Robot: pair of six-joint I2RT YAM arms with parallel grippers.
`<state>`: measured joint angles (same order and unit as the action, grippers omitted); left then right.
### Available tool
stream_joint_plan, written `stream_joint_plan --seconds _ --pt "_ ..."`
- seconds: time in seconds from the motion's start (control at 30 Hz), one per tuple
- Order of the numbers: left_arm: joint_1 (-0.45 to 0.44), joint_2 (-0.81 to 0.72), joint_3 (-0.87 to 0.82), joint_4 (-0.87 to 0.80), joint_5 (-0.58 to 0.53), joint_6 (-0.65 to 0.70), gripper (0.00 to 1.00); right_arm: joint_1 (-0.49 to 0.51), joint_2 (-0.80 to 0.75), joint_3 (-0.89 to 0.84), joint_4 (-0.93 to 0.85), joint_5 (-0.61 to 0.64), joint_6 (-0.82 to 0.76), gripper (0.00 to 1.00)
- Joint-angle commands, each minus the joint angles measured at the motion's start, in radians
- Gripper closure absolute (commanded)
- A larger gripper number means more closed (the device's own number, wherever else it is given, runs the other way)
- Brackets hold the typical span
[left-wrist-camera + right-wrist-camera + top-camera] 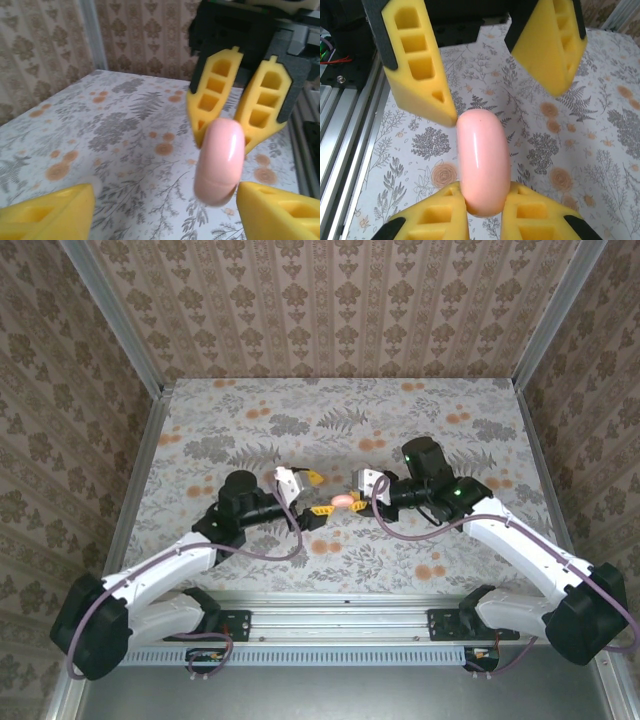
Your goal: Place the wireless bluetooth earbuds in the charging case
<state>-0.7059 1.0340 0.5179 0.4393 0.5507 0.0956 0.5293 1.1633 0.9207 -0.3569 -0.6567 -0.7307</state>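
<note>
There is one pink case (341, 501), a smooth closed oval, held off the counter (250, 410) near its middle, between the two arms. The right gripper (485, 200) is clamped on one end of it, with one yellow finger pressed on each side. In the left wrist view the same right gripper (225, 145) comes down from above with the case (219, 160) at its tips.

One tiny pale earbud (92, 186) shows just beside the tip of a finger of the left gripper (166, 191). It is blurred, and I cannot tell if it touches the finger or lies on the counter.

The left gripper (501, 106) has its two fingers spread wide and grips nothing. They stand on either side of the free end of the case (482, 160), close to it, but whether one tip touches I cannot say. From above, the two grippers meet nose to nose: the left gripper (322, 495), then the case, then the right gripper (352, 502).

The counter has a cloth with grey ferns and orange printed flowers. Three papered walls (340, 300) stand around it, and one metal rail (340, 605) runs along the near edge — both arm bases are fixed there. The seam of the case is hard to make out.
</note>
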Motion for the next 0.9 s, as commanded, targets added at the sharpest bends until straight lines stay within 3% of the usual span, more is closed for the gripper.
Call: stream_joint_plan --seconds 0.0,0.2,0.3,0.4,0.57,0.7,0.87 --pt "0.006 -0.064 -0.035 -0.007 -0.136 -0.022 0.2 -0.012 0.014 0.043 -0.09 -0.004 -0.006 0.84" --pt "0.008 -0.166 -0.038 -0.069 -0.246 -0.044 0.01 -0.028 0.044 0.098 -0.207 0.015 0.011 0.84" --pt "0.012 -0.216 -0.023 -0.125 -0.324 -0.031 0.0 -0.044 0.056 0.12 -0.231 0.027 0.047 0.84" --pt "0.032 -0.242 0.015 -0.226 -0.47 -0.045 0.0 -0.049 0.069 0.131 -0.235 0.044 0.096 0.84" --pt "0.155 -0.253 0.048 -0.356 -0.485 -0.149 0.0 -0.051 0.112 0.156 -0.262 0.074 0.179 0.84" --pt "0.308 -0.256 0.039 -0.391 -0.438 -0.252 0.0 -0.051 0.168 0.182 -0.301 0.097 0.237 0.83" --pt "0.453 -0.227 0.014 -0.408 -0.463 -0.345 0.0 -0.054 0.257 0.218 -0.314 0.178 0.399 0.83"
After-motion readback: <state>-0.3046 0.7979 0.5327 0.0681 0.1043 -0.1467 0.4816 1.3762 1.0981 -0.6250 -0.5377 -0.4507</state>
